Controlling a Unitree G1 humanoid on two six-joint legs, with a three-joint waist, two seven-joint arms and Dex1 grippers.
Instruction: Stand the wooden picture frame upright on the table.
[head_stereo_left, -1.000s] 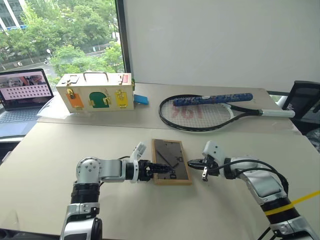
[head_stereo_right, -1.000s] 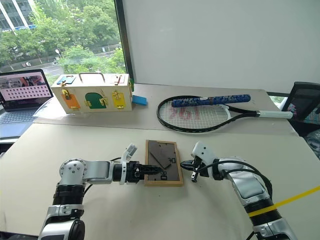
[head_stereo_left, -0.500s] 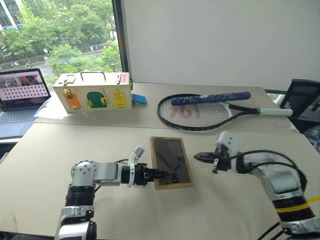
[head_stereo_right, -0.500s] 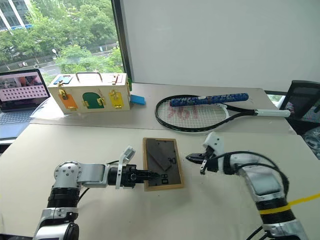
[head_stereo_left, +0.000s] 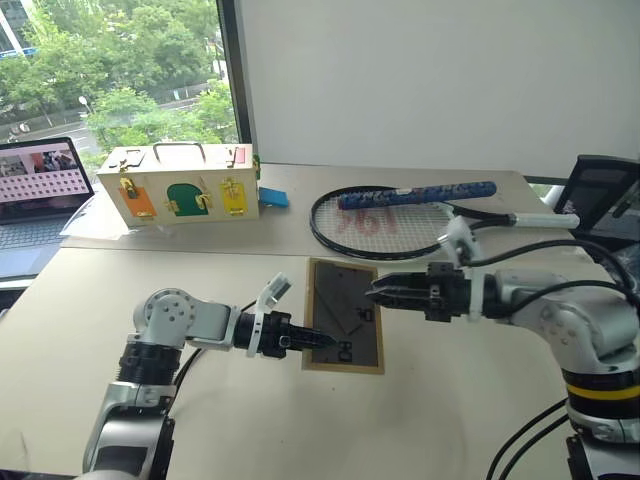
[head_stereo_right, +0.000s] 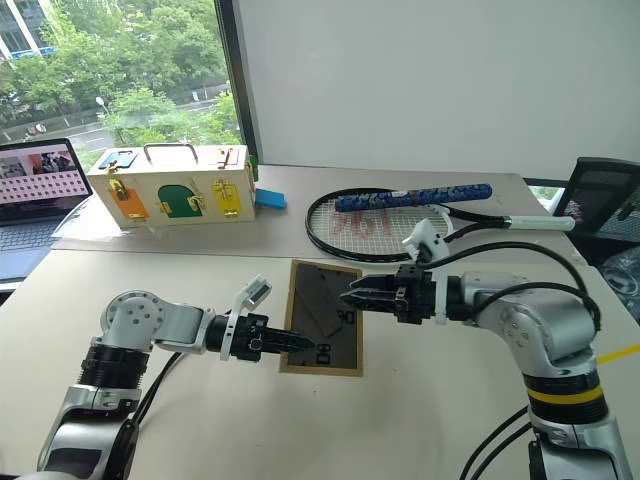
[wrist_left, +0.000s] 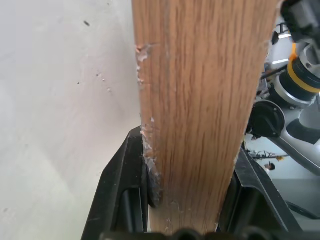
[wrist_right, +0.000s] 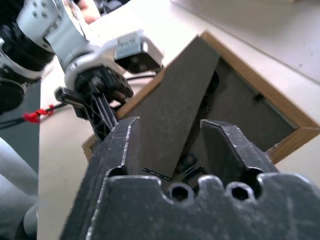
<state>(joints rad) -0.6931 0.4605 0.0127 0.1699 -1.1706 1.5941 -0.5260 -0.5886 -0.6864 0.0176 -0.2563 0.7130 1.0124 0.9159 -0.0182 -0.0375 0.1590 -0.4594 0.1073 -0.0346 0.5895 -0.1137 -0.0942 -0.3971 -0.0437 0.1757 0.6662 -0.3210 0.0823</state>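
Fingers of the left gripper (head_stereo_left: 312, 340) clamp the picture frame's (head_stereo_left: 345, 315) near-left edge, tilting it above the table's (head_stereo_left: 430, 410) middle; the right gripper (head_stereo_left: 378, 292) gapes over its stand (wrist_right: 175, 120), gripping nothing.

A plain white wall (head_stereo_left: 420, 80) rises behind the tabletop (head_stereo_left: 470, 420). At its left a window (head_stereo_left: 120, 70) with a dark frame shows green trees and a road in daylight (a laptop (head_stereo_left: 40, 195) sits below it). 1 black chair (head_stereo_left: 600, 195) stands at the right edge.
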